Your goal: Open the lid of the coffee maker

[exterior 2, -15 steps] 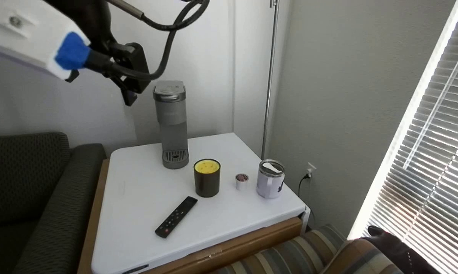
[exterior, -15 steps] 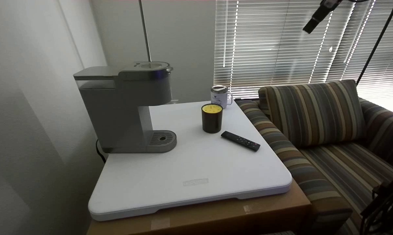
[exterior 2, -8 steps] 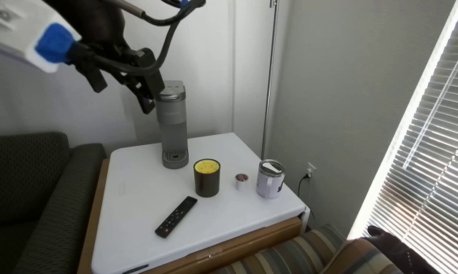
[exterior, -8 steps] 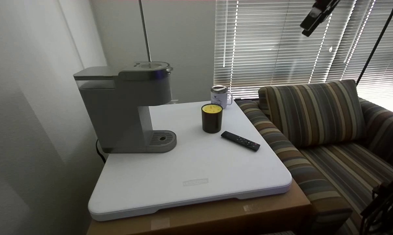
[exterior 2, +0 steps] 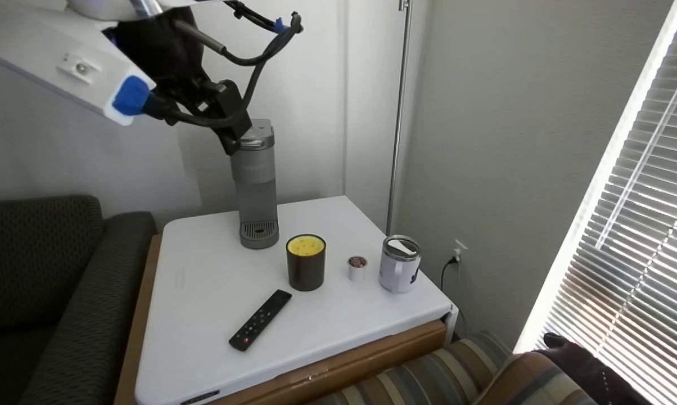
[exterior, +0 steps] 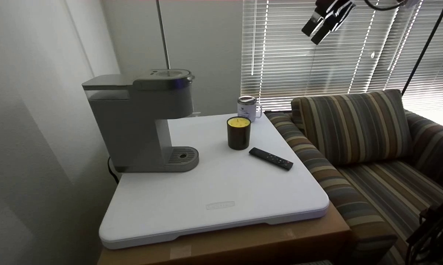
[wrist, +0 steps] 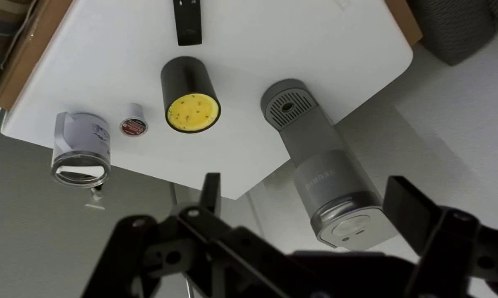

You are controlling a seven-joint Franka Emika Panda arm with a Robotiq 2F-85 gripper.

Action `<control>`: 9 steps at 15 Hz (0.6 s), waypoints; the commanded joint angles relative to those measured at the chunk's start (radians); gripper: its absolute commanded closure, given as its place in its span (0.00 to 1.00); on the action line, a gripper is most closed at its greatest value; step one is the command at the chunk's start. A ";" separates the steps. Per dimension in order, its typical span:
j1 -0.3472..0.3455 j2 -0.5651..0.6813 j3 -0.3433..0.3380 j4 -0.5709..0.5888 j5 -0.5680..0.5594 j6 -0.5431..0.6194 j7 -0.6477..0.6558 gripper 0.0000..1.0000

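Grey and boxy, the coffee maker [exterior: 133, 132] stood upright at the left of the white tabletop [exterior: 251, 191] in an exterior view, its long axis vertical, its front, with the drip tray [exterior: 183, 156], pointing right. We saw the lid [exterior: 170, 74] down and flat on top; the gripper [exterior: 312, 35] hung well apart to the right, its upper part cut off.

In an exterior view with a small pod [exterior 2: 357, 271] between a candle [exterior 2: 306, 273] and a mug [exterior 2: 398, 273], we met the coffee maker's front turned near, toward us. The gripper hid part of the lid there, and its jaws were hard to make out.

In the wrist view the coffee maker ran aslant, drip tray to the left and far, lid to the right and nearer us, its rear edge hard to make out against the dark gripper. A black remote [wrist: 187, 25] was cut off. The jaws stood wide apart with nothing held between them.
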 commanded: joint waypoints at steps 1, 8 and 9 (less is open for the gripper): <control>-0.052 0.055 0.082 0.012 -0.023 0.110 0.109 0.00; 0.073 0.359 0.137 0.280 0.274 0.118 0.357 0.00; 0.064 0.263 0.131 0.164 0.170 0.171 0.374 0.00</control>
